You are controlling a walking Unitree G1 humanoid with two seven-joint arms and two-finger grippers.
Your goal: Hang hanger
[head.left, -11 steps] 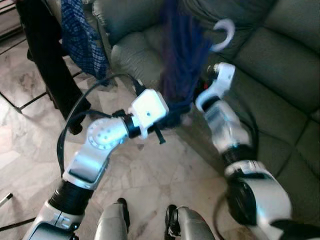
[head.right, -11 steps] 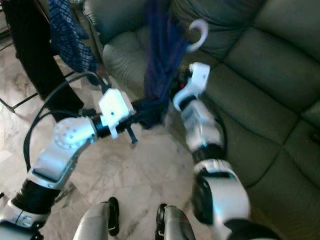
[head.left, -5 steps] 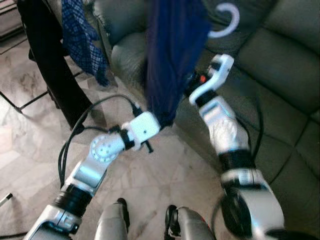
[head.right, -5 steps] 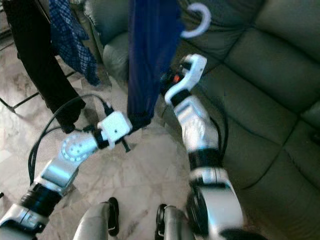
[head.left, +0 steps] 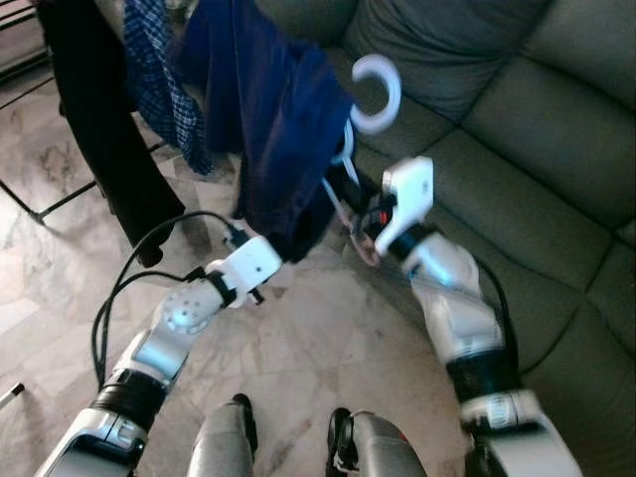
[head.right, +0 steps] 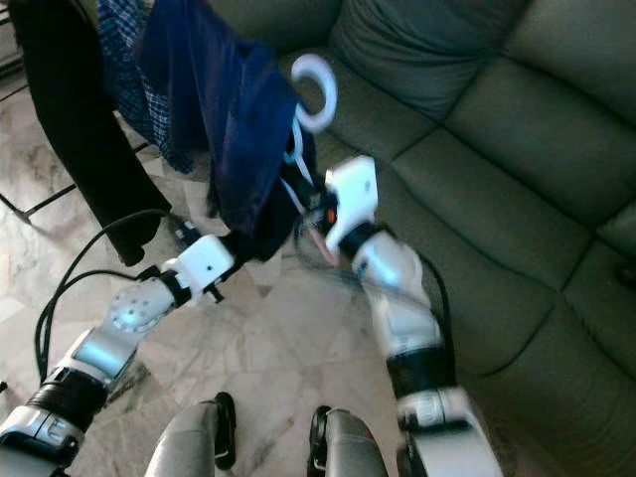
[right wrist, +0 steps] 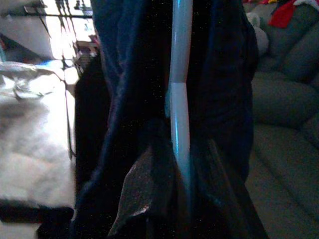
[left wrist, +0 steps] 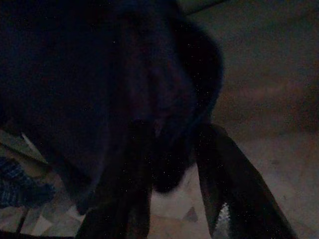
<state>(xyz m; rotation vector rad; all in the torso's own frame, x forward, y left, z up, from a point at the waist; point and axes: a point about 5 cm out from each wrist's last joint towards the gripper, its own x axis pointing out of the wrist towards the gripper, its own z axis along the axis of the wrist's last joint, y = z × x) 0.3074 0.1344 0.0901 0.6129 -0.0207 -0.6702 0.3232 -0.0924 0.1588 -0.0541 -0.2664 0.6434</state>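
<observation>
A white plastic hanger (head.left: 377, 92) carries a dark blue garment (head.left: 268, 119), its hook pointing up in front of the sofa. My right gripper (head.left: 356, 204) is shut on the hanger's neck below the hook. In the right wrist view the white hanger bar (right wrist: 180, 114) runs between the two fingers (right wrist: 137, 194), with dark cloth on both sides. My left gripper (head.left: 283, 243) is at the garment's lower end, open around the cloth. The left wrist view is very dark, and the garment (left wrist: 149, 99) hangs between the fingers (left wrist: 219, 174).
A grey-green sofa (head.left: 517, 129) spans the right and back. A rack at the upper left holds a black garment (head.left: 94, 109) and a blue checked shirt (head.left: 159, 79). Pale marble floor (head.left: 298, 348) lies below, with my feet (head.left: 288, 427) at the bottom edge.
The hanger and garment have swung left toward the rack, and the hook sits lower and further left. My right wrist followed it left; my left arm dropped lower and left.
</observation>
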